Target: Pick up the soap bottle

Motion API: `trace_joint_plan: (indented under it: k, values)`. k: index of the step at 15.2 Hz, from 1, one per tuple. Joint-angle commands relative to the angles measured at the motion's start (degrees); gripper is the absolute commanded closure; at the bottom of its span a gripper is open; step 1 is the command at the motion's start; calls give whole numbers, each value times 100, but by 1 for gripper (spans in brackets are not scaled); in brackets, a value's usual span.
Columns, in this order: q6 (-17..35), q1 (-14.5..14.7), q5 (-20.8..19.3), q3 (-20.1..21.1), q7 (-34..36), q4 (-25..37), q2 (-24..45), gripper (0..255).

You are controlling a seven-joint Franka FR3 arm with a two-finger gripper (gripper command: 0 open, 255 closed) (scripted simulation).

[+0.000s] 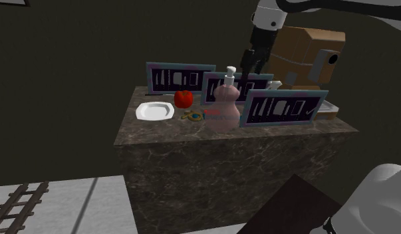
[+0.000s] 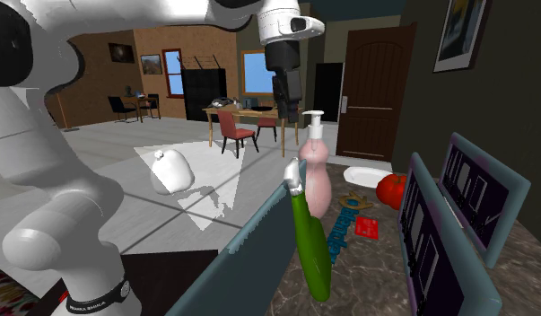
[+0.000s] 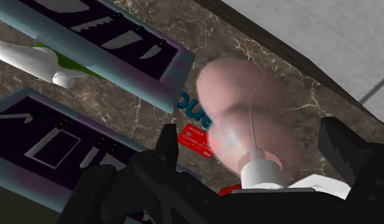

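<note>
Starting at the shoulder view's left, a white plate (image 1: 154, 111) lies on the dark stone counter (image 1: 192, 143). Next comes a red fruit (image 1: 183, 99), and near it is the thing I must take. This is the pink soap bottle (image 1: 223, 108), standing upright near the middle of the counter with its white pump (image 1: 230, 72) on top. Framed panels with knife shapes stand close around it. The middle panel (image 1: 235, 86) is directly behind the bottle, and the front panel (image 1: 285, 108) is just beside it, toward the shoulder view's right. My gripper (image 1: 251, 65) hangs above the pump, a little behind it, and touches nothing.

In the wrist view my fingers (image 3: 168, 149) stand wide apart and hold nothing. The round body of the bottle is below and between them. A red card (image 3: 195, 140) lies flat by the bottle's foot.

I see danger in three places. First, the body bulges and looks smooth, so if I close on the widest curve my pads may slide and the bottle may slip out. Second, the pump stands high in the middle. If I come down not well centred, my palm may press it and tip the bottle toward the fruit and the plate. Third, the panels are very near, so one finger may strike a frame on the way down and knock it over.
</note>
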Motion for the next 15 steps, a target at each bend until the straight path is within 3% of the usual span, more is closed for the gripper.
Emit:
trace_joint_plan:
  k: [1, 6, 13, 15]
  values:
    - [-209, 10, 20, 48, 78, 729, 554, 0]
    - [-767, 91, 5, 160, 279, 2486, 1822, 0]
    - [-55, 68, 58, 135, 263, 1442, 1487, 0]
    - [-55, 68, 58, 135, 263, 1442, 1487, 0]
